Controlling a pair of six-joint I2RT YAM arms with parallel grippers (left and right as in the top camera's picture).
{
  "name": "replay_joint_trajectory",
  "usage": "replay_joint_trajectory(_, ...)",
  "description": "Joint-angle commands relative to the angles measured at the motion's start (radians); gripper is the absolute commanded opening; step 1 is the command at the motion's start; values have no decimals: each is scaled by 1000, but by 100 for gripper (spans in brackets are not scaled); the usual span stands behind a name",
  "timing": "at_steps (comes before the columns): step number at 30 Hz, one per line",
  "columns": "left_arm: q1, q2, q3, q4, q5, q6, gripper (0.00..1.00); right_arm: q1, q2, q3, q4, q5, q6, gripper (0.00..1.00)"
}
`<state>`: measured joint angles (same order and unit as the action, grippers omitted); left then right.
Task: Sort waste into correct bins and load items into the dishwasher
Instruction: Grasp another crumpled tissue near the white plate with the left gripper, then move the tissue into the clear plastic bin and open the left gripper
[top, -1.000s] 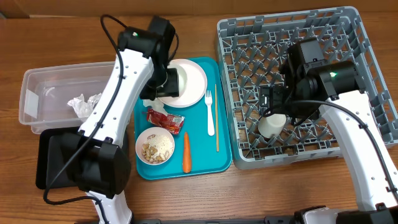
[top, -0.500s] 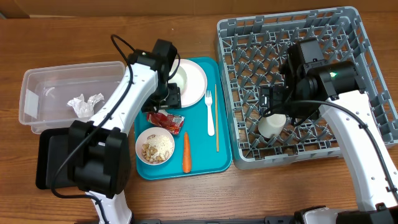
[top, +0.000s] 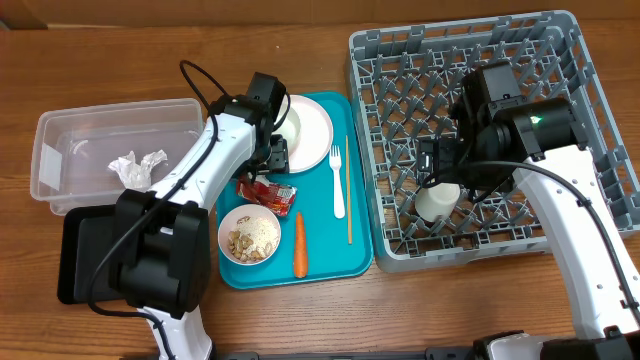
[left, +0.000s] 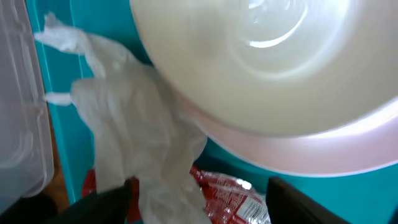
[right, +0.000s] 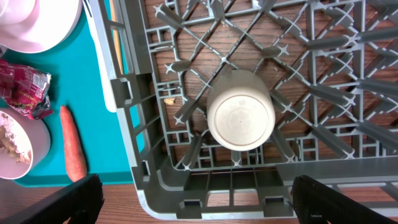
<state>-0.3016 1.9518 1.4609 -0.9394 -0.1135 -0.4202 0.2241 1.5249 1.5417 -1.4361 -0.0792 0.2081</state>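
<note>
Waste step: left hand (left: 200, 198) open over napkin (left: 134, 127) beside plate (left: 267, 68), nothing grasped. Next: lower, pinch, carry to tub (top: 80, 125). Right hand (right: 196, 194) released, above cup (right: 240, 118) in rack (right: 155, 186).

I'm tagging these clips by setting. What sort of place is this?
Probably a staged mock-up of a canteen dish-return station rather than a real kitchen: a grey dish rack, a teal tray of leftovers and a clear tub sit on a wooden table.
</note>
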Motion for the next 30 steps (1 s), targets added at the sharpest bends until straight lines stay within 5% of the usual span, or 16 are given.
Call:
replay_joint_trajectory(1, 0, 7, -22, 19, -31, -14, 64, 3, -13, 20, 2, -5, -6, 100)
replay_joint_trajectory(10, 1, 7, -61, 28, -54, -14, 39, 3, -13, 20, 2, -5, -6, 100)
replay_joint_trajectory(13, 1, 7, -61, 29, -54, -14, 7, 3, -13, 20, 2, -5, -6, 100)
replay_joint_trajectory(14, 1, 7, -58, 28, -55, -13, 4, 3, -13, 20, 2, -5, -6, 100)
replay_joint_trajectory(21, 2, -12, 29, -8, -55, -2, 4, 3, -13, 20, 2, -5, -6, 100)
replay_joint_trajectory(30, 2, -49, 347, -307, -54, -2, 4, 3, -13, 20, 2, -5, -6, 100)
